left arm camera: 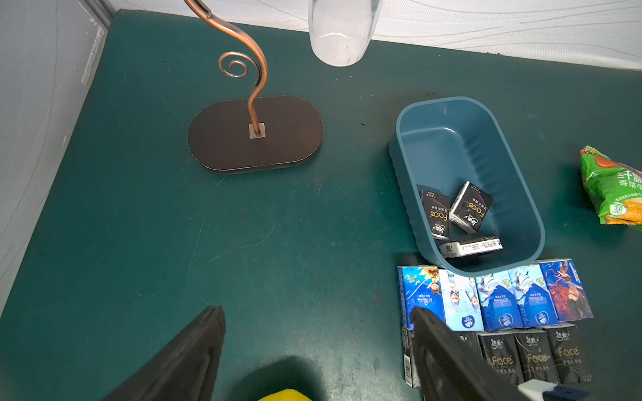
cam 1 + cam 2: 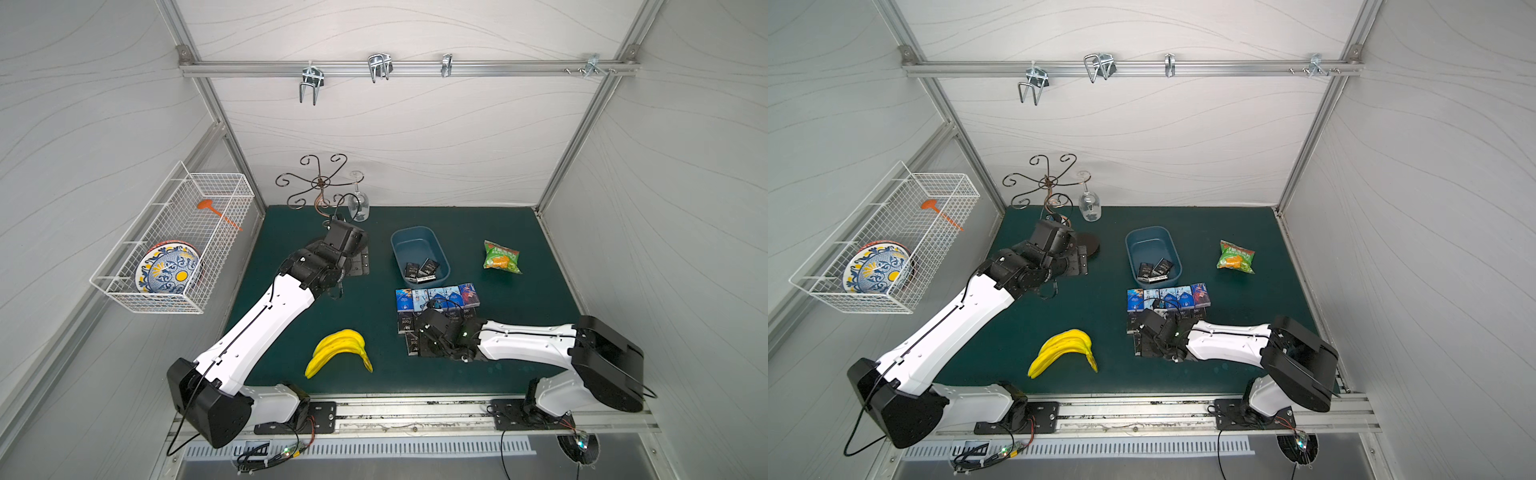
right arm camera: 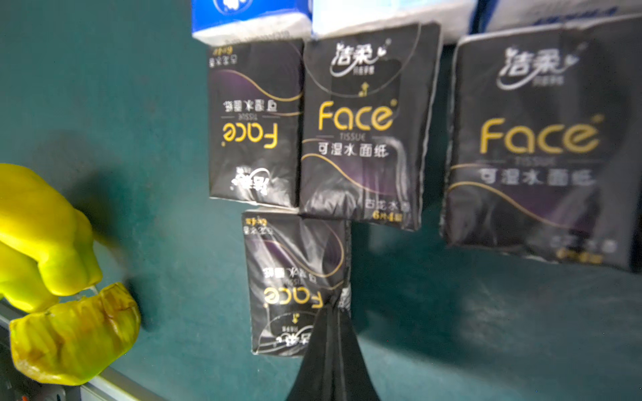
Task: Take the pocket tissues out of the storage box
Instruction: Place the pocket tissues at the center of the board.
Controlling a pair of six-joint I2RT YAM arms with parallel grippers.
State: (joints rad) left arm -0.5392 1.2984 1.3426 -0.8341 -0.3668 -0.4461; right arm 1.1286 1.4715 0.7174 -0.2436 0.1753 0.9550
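Pinching a black Face packet by its edge, right jaws shut, I'd set it flat below the rows, right of centre, then open and lift straight; three packets lie in the storage box.

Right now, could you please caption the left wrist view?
Three small pocket tissue packets lie in the blue-grey plastic tub; blue and black packets line the green mat beside it.

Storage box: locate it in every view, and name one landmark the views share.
Top view: storage box right of centre, just beyond the blue packet row.
Top view: same place.
Left wrist: just beyond that row.
Right wrist: not in it.
Landmark: the blue packet row, partly visible in all four.
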